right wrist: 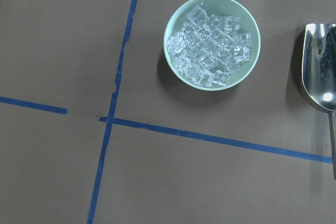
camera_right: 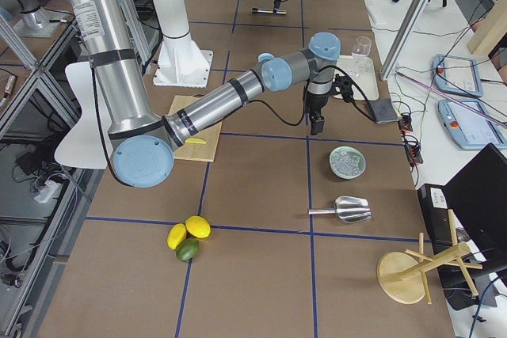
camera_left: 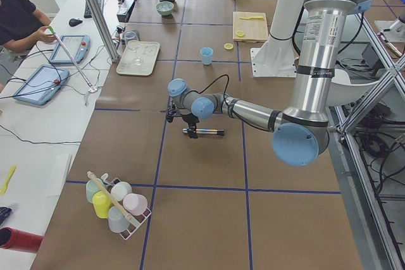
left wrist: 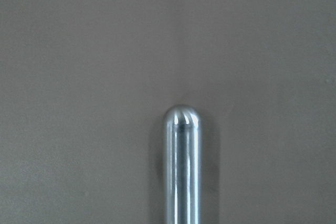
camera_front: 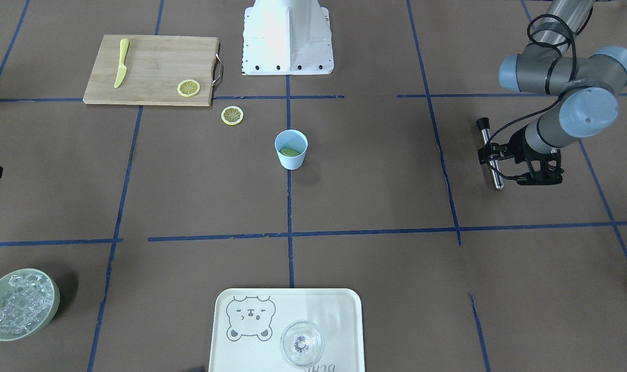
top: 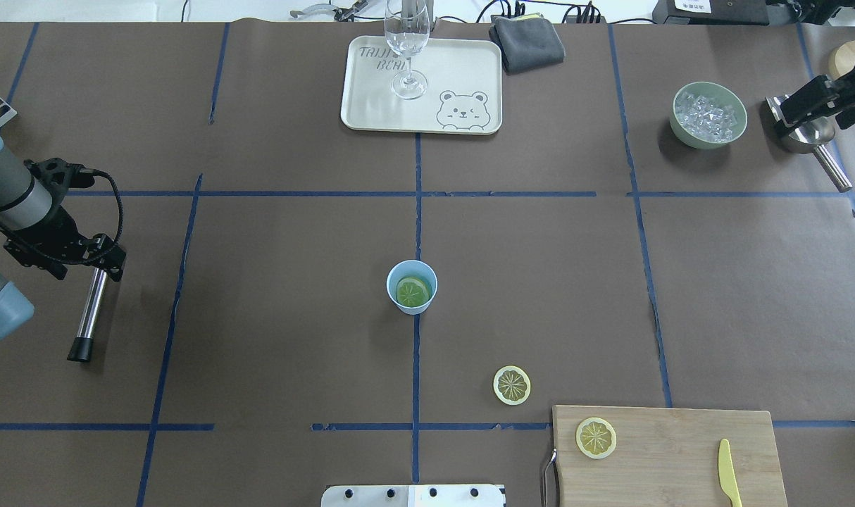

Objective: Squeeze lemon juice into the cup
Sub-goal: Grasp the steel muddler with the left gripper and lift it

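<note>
The light-blue cup stands at the table's middle, with one lemon slice lying inside it. A second lemon slice lies on the table near the board. A third lemon slice lies on the cutting board. My left gripper is far to the cup's left, open just above a metal rod with a black cap; the rod's round end shows in the left wrist view. My right gripper hovers by the ice bowl; it is open.
A wooden cutting board carries a yellow knife. A pale green bowl of ice and a metal scoop sit at the far right. A tray holds a clear glass; a grey cloth lies beside it.
</note>
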`<move>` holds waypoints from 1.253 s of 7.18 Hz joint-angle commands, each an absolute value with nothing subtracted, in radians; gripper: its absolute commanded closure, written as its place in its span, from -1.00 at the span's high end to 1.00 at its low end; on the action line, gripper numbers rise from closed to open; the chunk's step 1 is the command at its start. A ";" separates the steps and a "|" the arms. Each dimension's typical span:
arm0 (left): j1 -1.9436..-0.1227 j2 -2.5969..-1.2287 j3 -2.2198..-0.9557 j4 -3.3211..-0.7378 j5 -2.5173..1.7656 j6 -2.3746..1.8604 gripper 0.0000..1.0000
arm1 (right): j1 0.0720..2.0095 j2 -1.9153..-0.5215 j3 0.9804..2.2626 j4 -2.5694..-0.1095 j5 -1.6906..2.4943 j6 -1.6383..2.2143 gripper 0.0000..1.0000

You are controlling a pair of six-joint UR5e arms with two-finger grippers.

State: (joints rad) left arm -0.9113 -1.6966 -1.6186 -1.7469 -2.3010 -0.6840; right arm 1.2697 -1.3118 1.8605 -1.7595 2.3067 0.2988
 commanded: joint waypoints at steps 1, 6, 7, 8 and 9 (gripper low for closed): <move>-0.907 -1.698 -1.606 -1.750 -2.301 -0.683 1.00 | 1.276 -1.315 1.861 -1.759 2.315 0.296 1.00; -0.902 -1.698 -1.605 -1.752 -2.296 -0.678 -0.19 | 1.282 -1.315 1.865 -1.759 2.316 0.296 1.00; -0.900 -1.700 -1.605 -1.752 -2.296 -0.678 -0.46 | 1.284 -1.315 1.867 -1.759 2.318 0.296 1.00; -0.900 -1.701 -1.605 -1.752 -2.296 -0.678 -0.73 | 1.285 -1.315 1.867 -1.759 2.318 0.296 1.00; -0.900 -1.701 -1.608 -1.752 -2.296 -0.678 -1.00 | 1.285 -1.315 1.867 -1.759 2.318 0.296 1.00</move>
State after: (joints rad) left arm -0.9007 -1.7004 -1.6052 -1.7518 -2.2964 -0.6781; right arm 1.2846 -1.3146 1.8665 -1.7595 2.3176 0.2961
